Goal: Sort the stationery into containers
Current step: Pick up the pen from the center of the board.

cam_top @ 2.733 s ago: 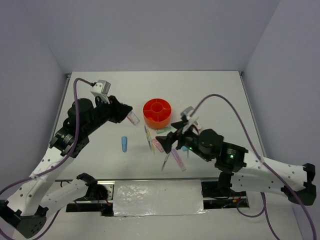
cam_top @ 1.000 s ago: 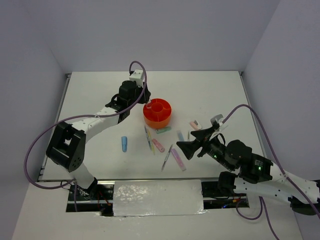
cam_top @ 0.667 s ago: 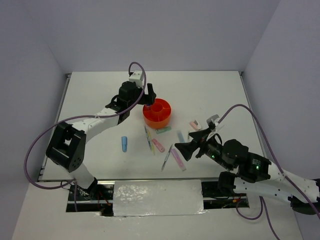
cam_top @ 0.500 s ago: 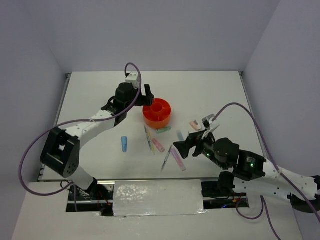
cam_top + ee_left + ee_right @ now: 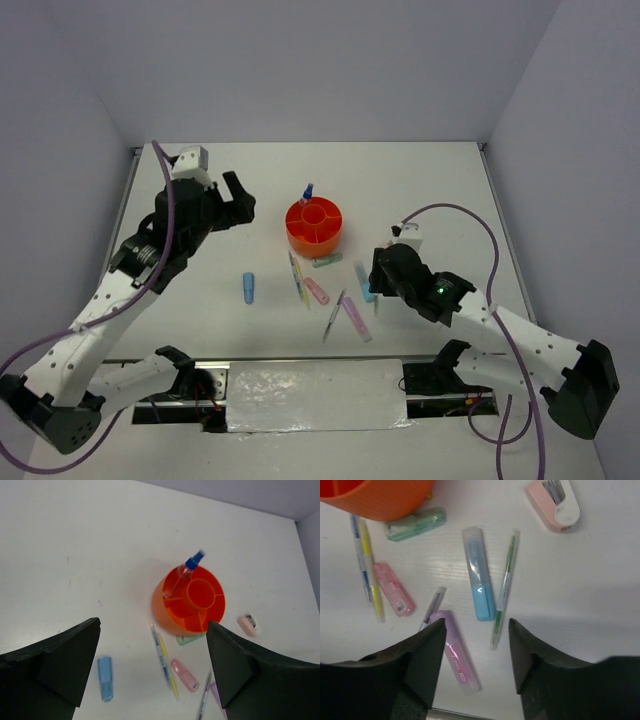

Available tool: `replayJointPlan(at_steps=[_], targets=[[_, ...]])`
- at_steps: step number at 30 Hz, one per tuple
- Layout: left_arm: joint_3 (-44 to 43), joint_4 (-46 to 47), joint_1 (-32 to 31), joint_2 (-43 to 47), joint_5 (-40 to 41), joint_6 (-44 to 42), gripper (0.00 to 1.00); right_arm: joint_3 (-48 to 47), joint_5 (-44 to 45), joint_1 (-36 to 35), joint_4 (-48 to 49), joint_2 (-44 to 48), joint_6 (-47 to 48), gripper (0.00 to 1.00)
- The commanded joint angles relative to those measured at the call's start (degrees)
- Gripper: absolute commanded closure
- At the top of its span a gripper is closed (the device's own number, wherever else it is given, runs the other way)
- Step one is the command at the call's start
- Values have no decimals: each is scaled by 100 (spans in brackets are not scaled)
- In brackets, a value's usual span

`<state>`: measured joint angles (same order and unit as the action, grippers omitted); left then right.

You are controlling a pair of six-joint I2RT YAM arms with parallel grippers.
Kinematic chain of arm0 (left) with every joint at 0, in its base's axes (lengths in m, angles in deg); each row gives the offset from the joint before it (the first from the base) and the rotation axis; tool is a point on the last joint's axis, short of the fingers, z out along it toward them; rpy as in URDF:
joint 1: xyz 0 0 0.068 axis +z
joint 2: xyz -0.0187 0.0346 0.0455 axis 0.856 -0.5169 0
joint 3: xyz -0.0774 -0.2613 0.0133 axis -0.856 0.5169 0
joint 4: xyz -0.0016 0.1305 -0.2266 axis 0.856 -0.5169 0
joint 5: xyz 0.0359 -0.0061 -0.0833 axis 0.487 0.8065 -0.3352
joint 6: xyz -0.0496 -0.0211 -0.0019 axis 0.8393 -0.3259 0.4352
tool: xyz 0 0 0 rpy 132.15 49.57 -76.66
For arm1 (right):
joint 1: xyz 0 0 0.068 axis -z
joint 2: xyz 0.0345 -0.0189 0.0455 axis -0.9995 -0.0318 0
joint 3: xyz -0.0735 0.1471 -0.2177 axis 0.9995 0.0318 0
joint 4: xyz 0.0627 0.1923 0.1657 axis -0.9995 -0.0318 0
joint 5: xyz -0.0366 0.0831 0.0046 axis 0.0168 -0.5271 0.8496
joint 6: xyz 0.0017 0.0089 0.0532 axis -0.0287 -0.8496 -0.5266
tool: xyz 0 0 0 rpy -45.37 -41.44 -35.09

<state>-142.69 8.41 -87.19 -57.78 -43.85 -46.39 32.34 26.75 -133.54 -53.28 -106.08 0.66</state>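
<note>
The orange organiser point(image 5: 314, 224) point(image 5: 189, 600) stands mid-table with a blue-capped bottle point(image 5: 305, 192) point(image 5: 182, 572) upright in a rear compartment. My left gripper point(image 5: 238, 203) point(image 5: 152, 625) hangs open and empty to its left. Loose stationery lies in front of it: a blue marker point(image 5: 248, 288), a yellow pen, blue pen, pink marker point(image 5: 393, 595), green marker point(image 5: 415, 524), lilac marker point(image 5: 457, 652), purple pen point(image 5: 432, 607), a second blue marker point(image 5: 478, 580), green pen point(image 5: 504, 587) and stapler point(image 5: 555, 502). My right gripper point(image 5: 372, 278) point(image 5: 476, 622) hovers open just over the second blue marker and green pen, holding nothing.
Grey walls enclose the white table point(image 5: 420, 190) on three sides. A metal rail with a white panel point(image 5: 315, 395) runs along the near edge between the arm bases. Both arms trail purple cables.
The left gripper let go of the blue-capped bottle into the organiser and drew back to the left. The right gripper moved in over the blue marker and green pen, its jaws narrowing.
</note>
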Motion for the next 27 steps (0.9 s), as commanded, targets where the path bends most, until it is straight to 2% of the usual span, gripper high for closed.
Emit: replayJointPlan(at_steps=[1,3,5,7,13,20,27], targets=[[336,-1043,-25,579,97,31,1,4,-53,203,233,-411,-156,43],[537,-1166,-25,984,-52,-258,1,-14,-131,387,347,-780,-104,50],[635,-1228,-25,1231,-394,-566,1,-49,-175,528,435,-1122,-43,51],[845,-1211,-25,1582,-623,-962,1,-137,-158,748,488,-1360,80,56],[1926,-728,-25,2540,-694,-1043,1,-357,-597,1170,681,-2204,520,57],[2015,-736,-25,2411,-1036,-1113,1,-436,-773,1205,989,-2785,538,58],[2024,-728,-25,2480,-1020,-1104,1,-427,-817,1249,1095,-3233,573,61]])
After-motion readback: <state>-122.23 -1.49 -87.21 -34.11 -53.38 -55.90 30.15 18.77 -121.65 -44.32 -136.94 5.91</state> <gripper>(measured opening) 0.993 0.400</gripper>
